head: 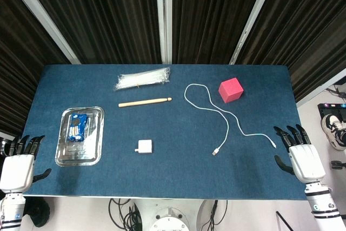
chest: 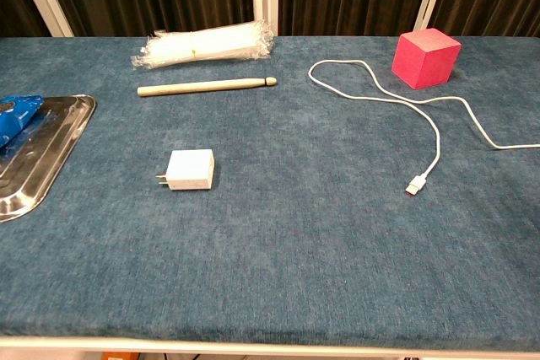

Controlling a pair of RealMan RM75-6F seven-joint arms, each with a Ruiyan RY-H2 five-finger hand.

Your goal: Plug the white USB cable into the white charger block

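A blue felt-like table cover (head: 162, 177) spans both views, its nap soft and matte. On its left side lies a shiny rectangular metal tray (head: 93, 152) with rounded corners, holding a crinkled blue packet (head: 79, 127). Toward the back edge sits a clear plastic bag of pale thin sticks (head: 142, 79), and just in front of it a slender wooden drumstick (head: 144, 102). A matte pink cube (head: 231, 90) stands at the back right. The thin white USB cable (head: 213, 109) loops beside the cube and snakes forward; its USB plug (chest: 417, 184) lies near the table's middle, while its other end reaches close to the right hand (head: 303, 158). The small, square-edged white charger block (head: 144, 146) lies flat left of the plug, well apart from both hands. The right hand hovers at the table's right edge with fingers spread, holding nothing; the left hand (head: 19, 165) at the left edge likewise has its fingers apart and empty.
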